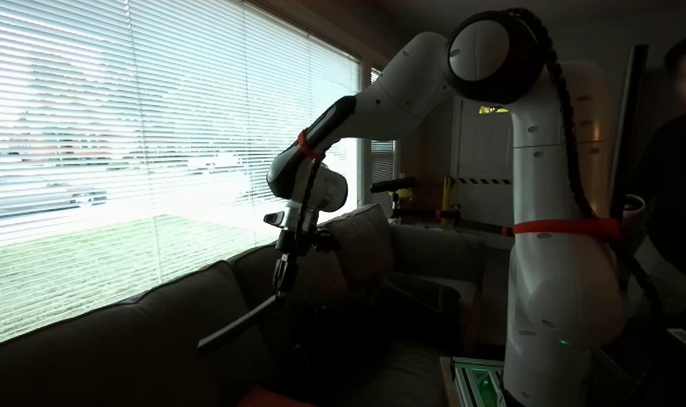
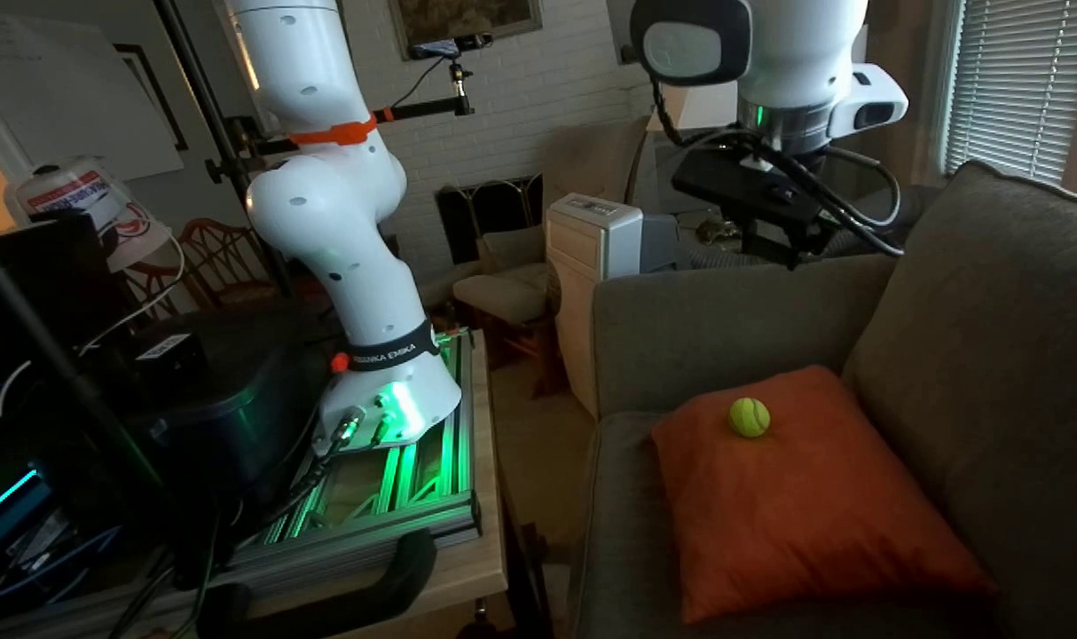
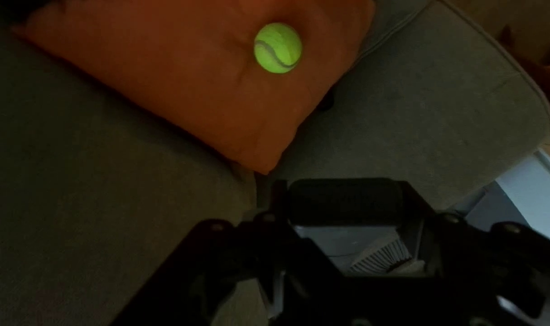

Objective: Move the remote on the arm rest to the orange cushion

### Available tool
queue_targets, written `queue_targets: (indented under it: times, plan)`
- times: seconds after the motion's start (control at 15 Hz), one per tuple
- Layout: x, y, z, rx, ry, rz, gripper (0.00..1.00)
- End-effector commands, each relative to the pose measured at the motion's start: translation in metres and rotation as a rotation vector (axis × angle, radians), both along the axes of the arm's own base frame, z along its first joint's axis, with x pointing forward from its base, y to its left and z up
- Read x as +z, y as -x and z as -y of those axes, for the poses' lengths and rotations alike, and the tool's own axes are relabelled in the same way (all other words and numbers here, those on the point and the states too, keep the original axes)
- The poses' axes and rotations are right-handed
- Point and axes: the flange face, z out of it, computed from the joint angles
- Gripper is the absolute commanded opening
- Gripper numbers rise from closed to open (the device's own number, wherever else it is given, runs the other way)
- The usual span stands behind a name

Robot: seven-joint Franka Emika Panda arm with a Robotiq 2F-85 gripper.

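Observation:
My gripper is shut on one end of the remote, a long dark bar that slopes down and away from it, in the air near the sofa back. In the wrist view the remote's dark end fills the space between the fingers. In an exterior view the gripper hangs over the grey arm rest, and I cannot make out the remote there. The orange cushion lies on the seat beside the arm rest. In the wrist view the cushion is ahead of the gripper, with the arm rest to its right.
A yellow-green tennis ball rests on the cushion. The sofa back rises beside it, below the window blinds. Dark items lie farther along the sofa. A white appliance stands beyond the arm rest. A person stands at the right.

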Motion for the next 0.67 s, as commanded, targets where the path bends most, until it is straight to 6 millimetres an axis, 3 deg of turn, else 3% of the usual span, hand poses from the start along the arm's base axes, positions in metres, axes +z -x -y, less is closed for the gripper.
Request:
queue_targets:
  times: [0.0,0.4,0.6]
  plan:
    - [-0.037,-0.015,-0.006,0.085,0.036,0.153,0.33]
    - [-0.105,-0.052,-0.044,0.277,-0.095,0.375,0.33]
    - [-0.144,-0.051,-0.05,0.269,-0.128,0.358,0.33]
